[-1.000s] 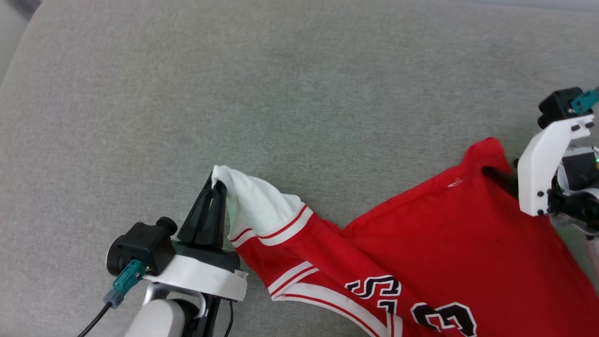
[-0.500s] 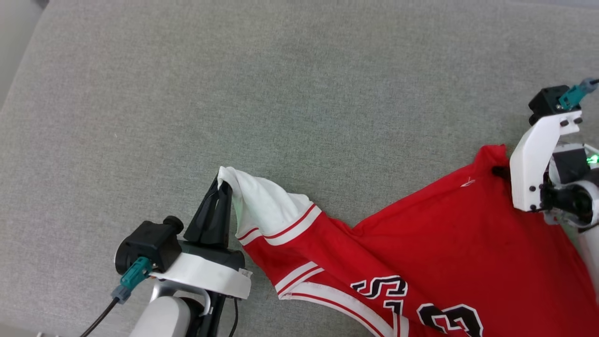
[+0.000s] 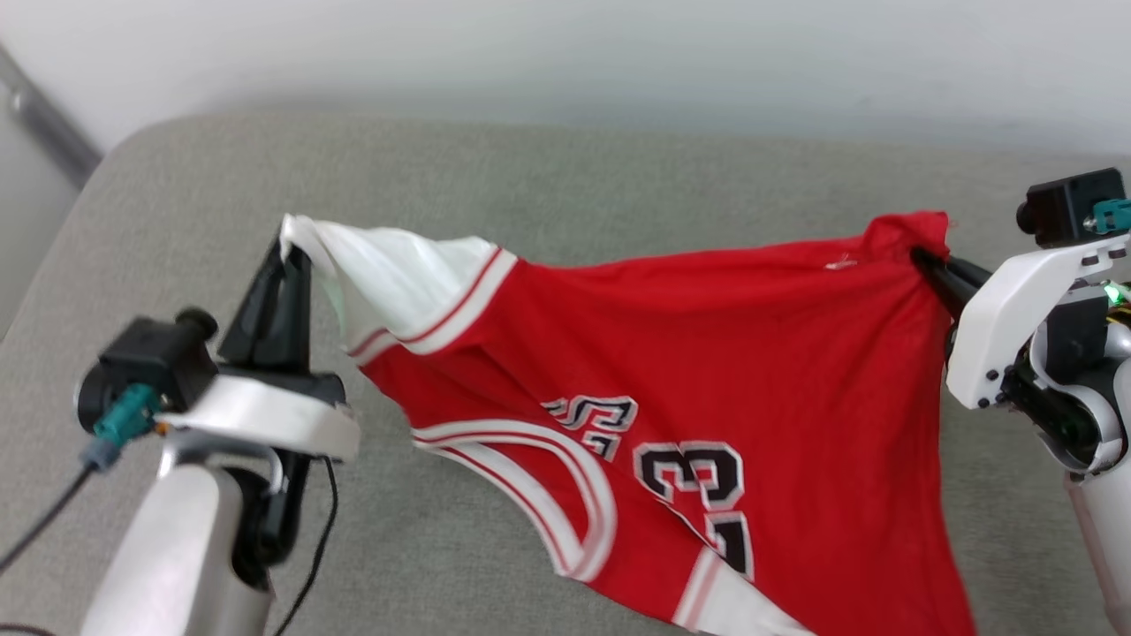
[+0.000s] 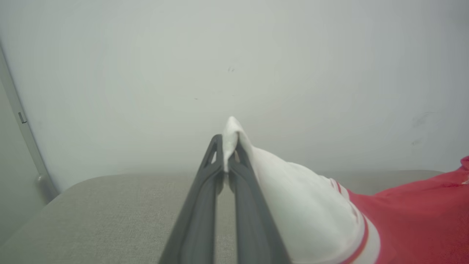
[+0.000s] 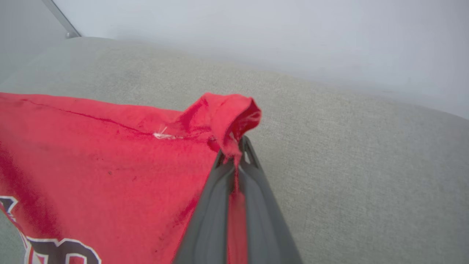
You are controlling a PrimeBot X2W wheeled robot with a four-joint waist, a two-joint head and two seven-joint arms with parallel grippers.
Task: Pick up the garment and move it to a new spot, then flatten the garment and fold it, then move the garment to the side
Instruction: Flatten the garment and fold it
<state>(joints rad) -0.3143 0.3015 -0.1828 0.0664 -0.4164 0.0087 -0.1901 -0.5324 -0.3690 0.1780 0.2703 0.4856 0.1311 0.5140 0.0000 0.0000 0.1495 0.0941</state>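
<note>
Now the garment (image 3: 733, 353) hangs stretched between my two grippers above the grey cushion (image 3: 618, 177), its red body sagging toward the lower right, lettering up toward the head camera. My left gripper (image 3: 289, 256) is clamped on the tip of the white sleeve (image 3: 398, 274); my right gripper (image 3: 921, 258) is pinched tight on a bunched red corner (image 3: 910, 231). Pale wall (image 3: 565, 53) runs behind the cushion.

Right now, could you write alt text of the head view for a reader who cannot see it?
A red garment with white sleeves and black lettering hangs stretched over a grey cushion, held at two ends by a robot. The left jaws are shut on a white sleeve tip, the right jaws on a red corner; a pale wall is behind.
</note>
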